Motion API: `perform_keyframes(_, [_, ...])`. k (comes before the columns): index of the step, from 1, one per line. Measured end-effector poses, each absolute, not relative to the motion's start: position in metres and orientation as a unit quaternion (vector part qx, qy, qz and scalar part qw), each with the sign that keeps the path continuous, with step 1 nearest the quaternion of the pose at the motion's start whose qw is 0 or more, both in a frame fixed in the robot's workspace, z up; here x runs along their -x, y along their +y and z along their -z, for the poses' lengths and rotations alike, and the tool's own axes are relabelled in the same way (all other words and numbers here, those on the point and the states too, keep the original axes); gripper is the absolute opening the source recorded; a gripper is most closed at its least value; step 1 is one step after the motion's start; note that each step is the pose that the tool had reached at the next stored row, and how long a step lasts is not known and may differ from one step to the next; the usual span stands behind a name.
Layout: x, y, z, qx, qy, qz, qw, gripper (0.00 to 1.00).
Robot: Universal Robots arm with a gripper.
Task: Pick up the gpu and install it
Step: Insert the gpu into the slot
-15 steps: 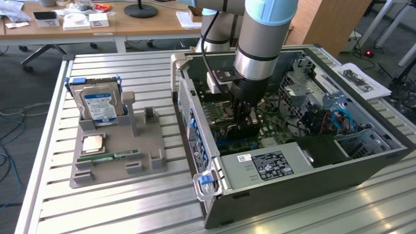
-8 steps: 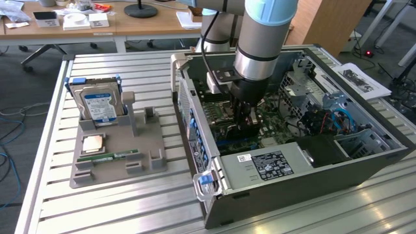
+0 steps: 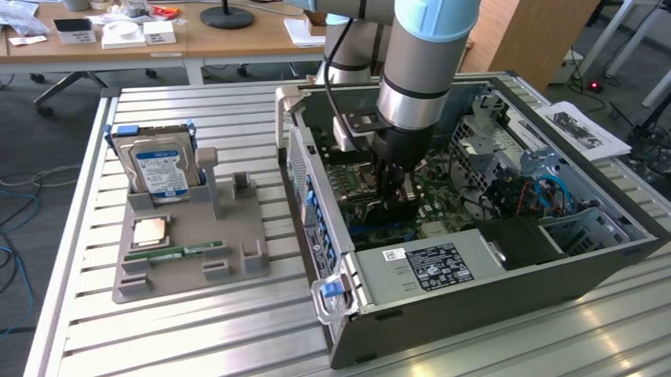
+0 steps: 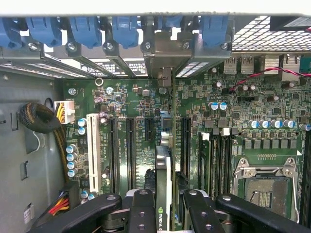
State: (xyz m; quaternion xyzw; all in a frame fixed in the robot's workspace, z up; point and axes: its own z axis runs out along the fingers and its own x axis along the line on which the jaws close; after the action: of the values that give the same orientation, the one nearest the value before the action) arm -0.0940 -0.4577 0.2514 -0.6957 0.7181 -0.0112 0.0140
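My gripper [image 3: 401, 206] reaches down into the open computer case [image 3: 314, 196], over the motherboard [image 3: 367, 220]. In the wrist view the gpu [image 4: 164, 174] stands edge-on between my two black fingers [image 4: 142, 209], thin, with a green logo on its near end. The gripper [image 4: 167, 213] is shut on the card. Its metal bracket [image 4: 165, 77] stands at the rear slot openings of the case. The card's lower edge lies along a long black expansion slot [image 4: 185, 141] on the motherboard [image 4: 243, 107]; whether it is seated I cannot tell.
Outside the case, a grey holder [image 3: 236, 259] carries a silver hard drive with a blue label [image 3: 163, 166], a square chip [image 3: 150, 230] and a green memory stick [image 3: 174, 253]. A power supply [image 3: 441, 263] fills the case's near end. Blue latches [image 4: 87, 29] line the slot openings. An empty processor socket [image 4: 265, 187] lies beside the slots.
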Motion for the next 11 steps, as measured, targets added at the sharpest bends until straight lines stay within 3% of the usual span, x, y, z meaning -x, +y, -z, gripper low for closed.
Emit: perform_keyframes(11, [0.0943,-0.4581,-0.2513,0.696,0.718,0.011,0.014,0.27])
